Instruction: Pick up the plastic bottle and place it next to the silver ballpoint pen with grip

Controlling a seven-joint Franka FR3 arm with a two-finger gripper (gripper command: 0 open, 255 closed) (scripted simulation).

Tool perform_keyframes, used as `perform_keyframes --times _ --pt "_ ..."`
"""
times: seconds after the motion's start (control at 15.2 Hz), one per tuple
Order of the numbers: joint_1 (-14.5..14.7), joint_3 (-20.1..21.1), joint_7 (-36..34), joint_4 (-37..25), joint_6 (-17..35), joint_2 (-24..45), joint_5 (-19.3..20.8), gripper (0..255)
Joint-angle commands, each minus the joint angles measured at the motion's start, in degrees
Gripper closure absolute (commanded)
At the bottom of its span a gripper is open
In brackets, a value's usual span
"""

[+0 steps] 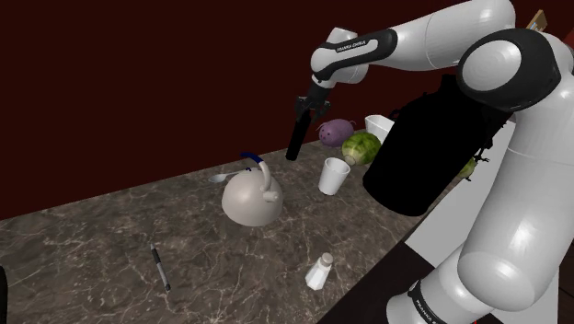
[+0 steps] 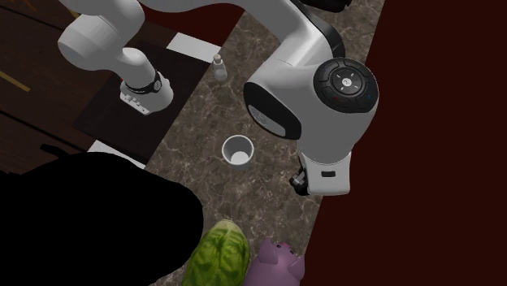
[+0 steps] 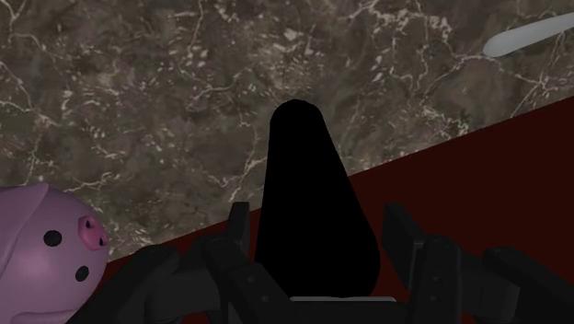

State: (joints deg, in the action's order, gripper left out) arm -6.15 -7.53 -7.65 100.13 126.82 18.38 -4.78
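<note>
Above the back edge of the marble counter point(image 1: 92, 239), the bottle point(image 1: 295, 133) hangs in the air. It is plain black, long and tapered, with a rounded lower end. The gripper point(image 1: 309, 103) pinches its upper end, with the fingers point(image 3: 237, 241) pressed against both sides. A pale kettle point(image 1: 250, 197) and a white cup point(image 1: 334, 175) stand near, lower down. A purple pig point(image 1: 336, 132) and a cabbage point(image 1: 361, 147) sit just beyond. The dark pen point(image 1: 160, 267) lies well apart toward the shoulder view's left. A shaker point(image 1: 319, 271) stands by the front edge.

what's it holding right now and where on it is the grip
A black bottle, clamped between the jaws of the gripper near its upper end, the rest hanging down above the counter.
</note>
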Motion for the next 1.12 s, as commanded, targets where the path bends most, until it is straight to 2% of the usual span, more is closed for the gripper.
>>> perform_keyframes --times 0.0,0.4,1.06 --pt "0.00 0.01 0.00 0.01 0.00 0.01 0.00 255" --pt "0.01 0.01 0.00 0.01 0.00 0.02 0.00 255" --pt "0.06 -0.20 -0.52 -4.73 -6.90 -2.17 0.57 255"
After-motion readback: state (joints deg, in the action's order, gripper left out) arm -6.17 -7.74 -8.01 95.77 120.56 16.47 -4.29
